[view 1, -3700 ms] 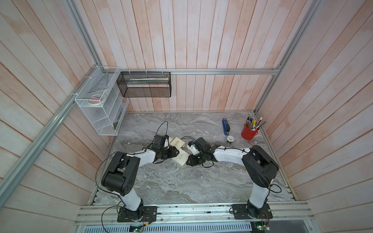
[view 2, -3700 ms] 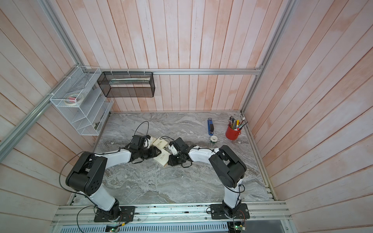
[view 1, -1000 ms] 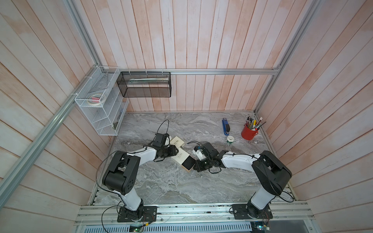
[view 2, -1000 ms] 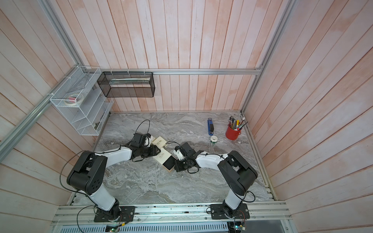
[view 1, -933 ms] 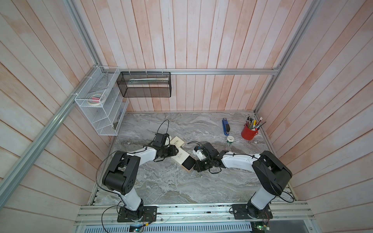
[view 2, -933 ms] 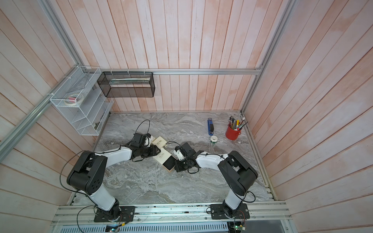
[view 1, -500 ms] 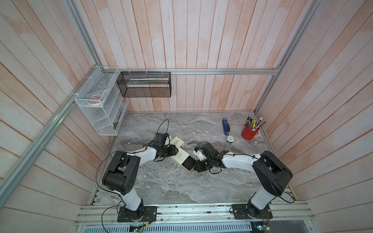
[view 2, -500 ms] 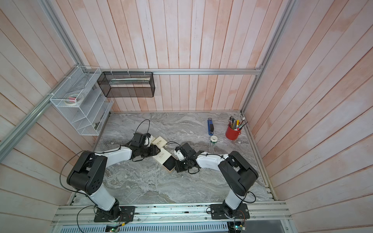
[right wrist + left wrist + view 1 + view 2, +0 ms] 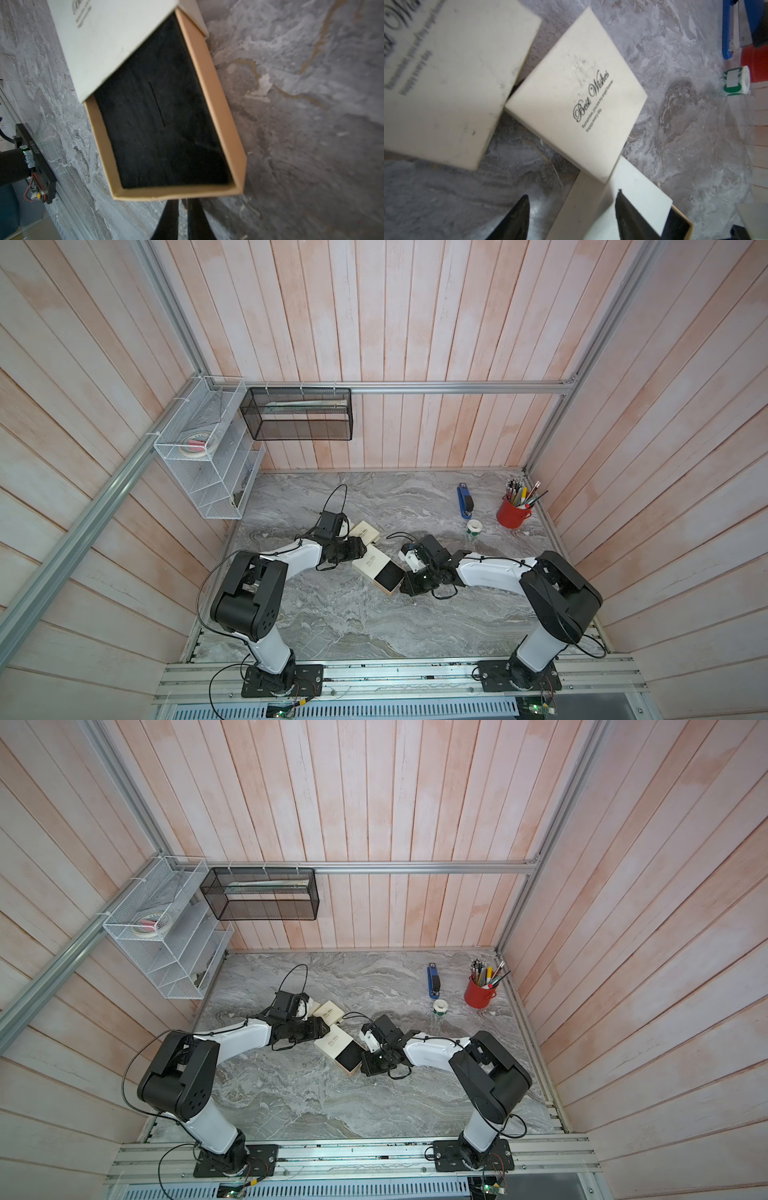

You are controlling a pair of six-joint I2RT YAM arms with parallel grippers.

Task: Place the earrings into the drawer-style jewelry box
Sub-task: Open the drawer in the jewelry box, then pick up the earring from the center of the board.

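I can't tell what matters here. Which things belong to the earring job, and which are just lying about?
Job:
- box
- its drawer, pulled open
- earrings: none visible

Lying about:
- closed box
- second closed box
- stapler
- pen cup
- tape roll
- white rack
- black basket

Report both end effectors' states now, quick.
Left end effector: open, fingers either side of a corner of the cream sleeve, not gripping it.
Right end effector: barely open at the drawer front, the drawer's small pull tab between the fingers.
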